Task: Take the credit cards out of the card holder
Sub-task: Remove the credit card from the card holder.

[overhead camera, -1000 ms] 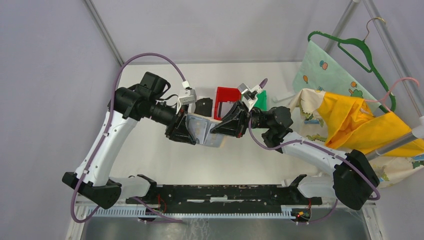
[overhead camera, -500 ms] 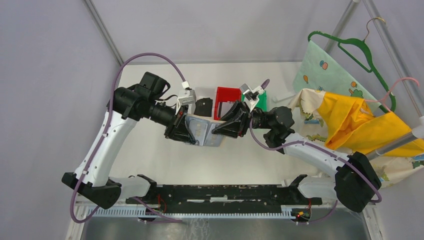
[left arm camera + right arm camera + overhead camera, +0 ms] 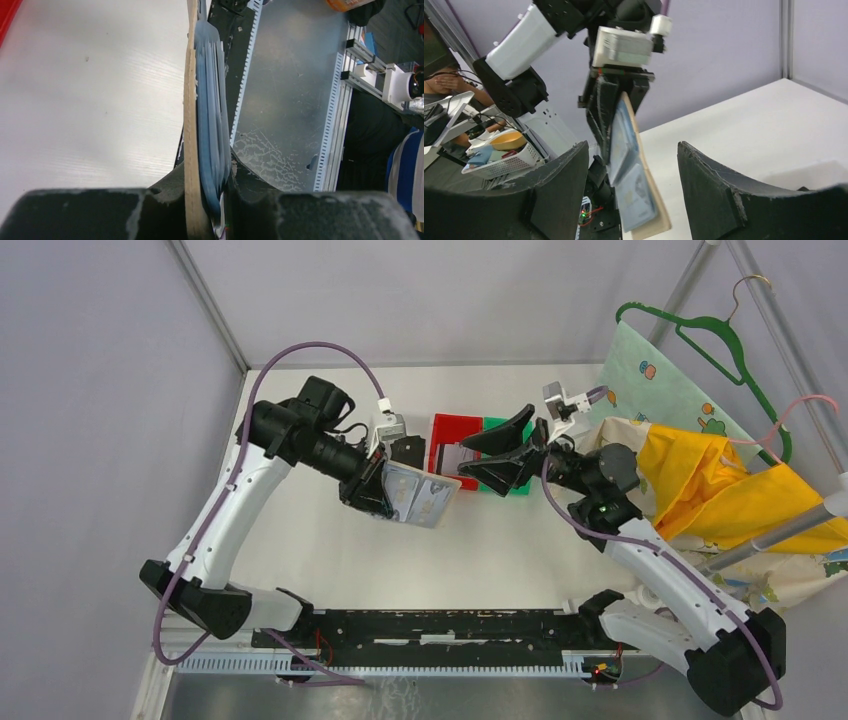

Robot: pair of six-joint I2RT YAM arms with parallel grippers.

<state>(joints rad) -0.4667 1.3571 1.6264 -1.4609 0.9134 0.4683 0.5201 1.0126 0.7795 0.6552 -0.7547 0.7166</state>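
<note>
Tan card holder (image 3: 420,496), opened flat, hangs above the white table (image 3: 320,535), pinched at one end between the left gripper (image 3: 372,492) fingers. Pale credit cards (image 3: 638,195) sit in its pockets. The right gripper (image 3: 492,452), jaws spread wide, stands near it, touching nothing.

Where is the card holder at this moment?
In the top view the card holder is left of centre, clamped in the left gripper, close to the red bin.
</note>
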